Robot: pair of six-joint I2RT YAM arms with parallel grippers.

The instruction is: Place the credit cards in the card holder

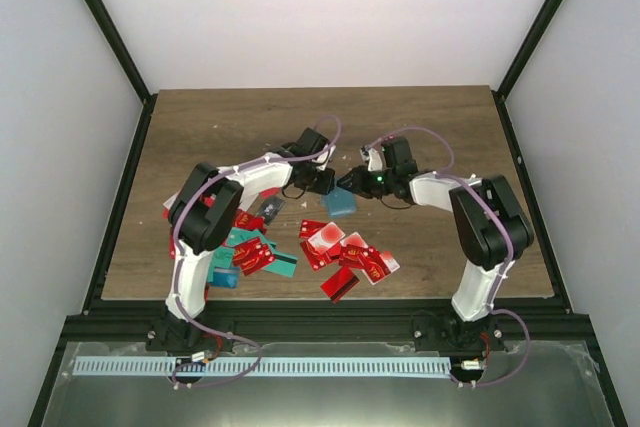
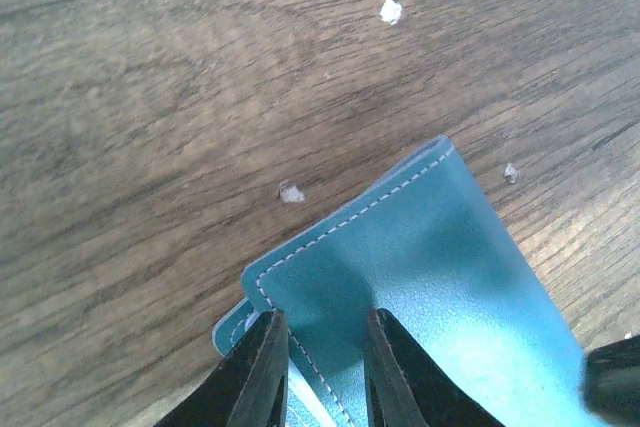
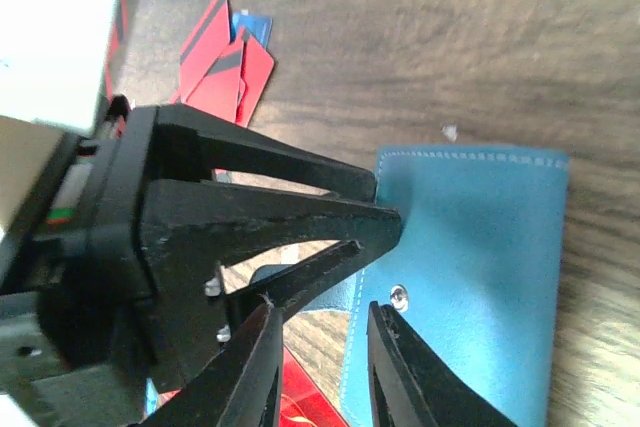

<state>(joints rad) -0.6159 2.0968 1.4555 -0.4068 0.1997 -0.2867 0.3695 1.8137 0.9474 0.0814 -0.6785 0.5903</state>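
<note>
Closest to me are the arm bases (image 1: pixel 188 329), bolted at the near edge of the table (image 1: pixel 450 127). Just beyond them the credit cards (image 1: pixel 345 252) lie scattered in overlapping heaps across the near half of the table. They are mostly red, with teal ones toward the left edge. My left arm covers part of that left heap, so I can't count them.

Farther in, about mid-table, sits the card holder (image 1: pixel 341 201), lying on the wood. It is teal-blue with pale stitching round its edge and a small metal snap (image 3: pixel 398 295) near one side. A lighter blue layer peeks out under one corner. Both wrist views cut it off at the bottom.

The left gripper (image 2: pixel 325 317) and right gripper (image 3: pixel 325 312) meet over it from either side. Each pair of jaws stands only slightly apart over an edge of the holder. Whether either is pinching it I can't tell. A few white flecks (image 2: pixel 390 10) dot the wood beyond.
</note>
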